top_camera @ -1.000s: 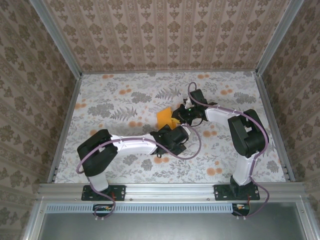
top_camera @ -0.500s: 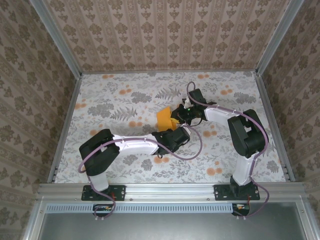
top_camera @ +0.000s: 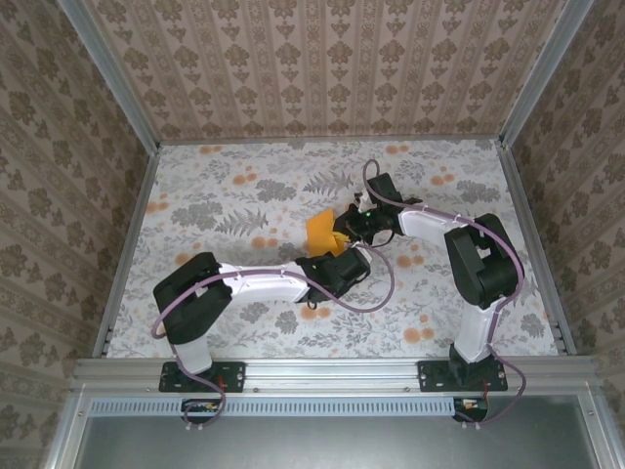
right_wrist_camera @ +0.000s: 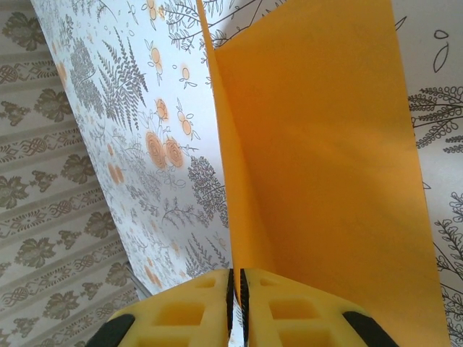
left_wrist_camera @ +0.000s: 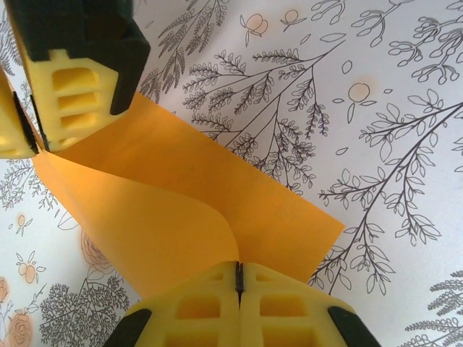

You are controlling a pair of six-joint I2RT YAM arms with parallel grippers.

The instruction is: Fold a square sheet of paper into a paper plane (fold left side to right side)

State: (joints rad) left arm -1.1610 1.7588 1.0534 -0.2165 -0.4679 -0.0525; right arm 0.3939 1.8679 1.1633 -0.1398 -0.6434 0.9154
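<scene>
**Top external view: two arms meet over an orange sheet at mid-tabletop**

The square sheet of paper (top_camera: 319, 231) sits near the middle of the floral tabletop (top_camera: 244, 195), well away from every edge. The left gripper (top_camera: 339, 254) reaches it from the near side. The right gripper (top_camera: 349, 227) reaches it from the right side. The two grippers are close together at the sheet's near-right part.

In the left wrist view, the left gripper's yellow jaws are pressed together on the near edge of the sheet. One layer of the orange paper lies flat on the tabletop and runs out to a sharp corner. A second layer curls up from it in a soft bend, not yet creased. At the upper left of this view, the right gripper's yellow jaws stand slightly open around the raised part of the paper.

In the right wrist view, the right gripper's jaws are slightly open around the thin edge of the paper. From there the sheet rises as a broad orange flap, and a second layer shows edge-on just left of it.
</scene>
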